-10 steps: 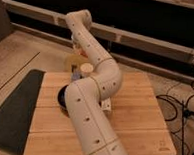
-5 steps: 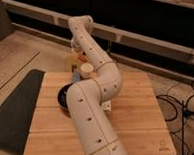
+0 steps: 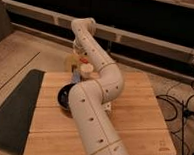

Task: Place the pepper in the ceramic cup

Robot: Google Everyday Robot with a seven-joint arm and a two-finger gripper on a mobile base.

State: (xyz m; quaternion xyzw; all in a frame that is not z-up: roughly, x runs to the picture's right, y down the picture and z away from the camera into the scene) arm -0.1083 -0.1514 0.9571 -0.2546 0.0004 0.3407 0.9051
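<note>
Pincer (image 3: 78, 51) closed (largely behind arm (image 3: 97, 87)) above ceramic cup (image 3: 70, 63); pepper (image 3: 84, 57) at its tip, hold uncertain.

Worktop (image 3: 138, 115) with a mat (image 3: 10, 111) at its left, arm (image 3: 95, 122) reaching across from the front, bowl (image 3: 64, 96) left of the arm, ceramic cup (image 3: 86, 69) behind the bowl, claw (image 3: 78, 53) over the far left edge, pepper (image 3: 84, 57) beside the claw, just above the cup

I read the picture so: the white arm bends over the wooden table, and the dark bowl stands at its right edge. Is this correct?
Not quite: the camera view shows the dark bowl toward the left side of the wooden table, beside the white arm. The rest holds; the end effector is over the table's far left part.
</note>
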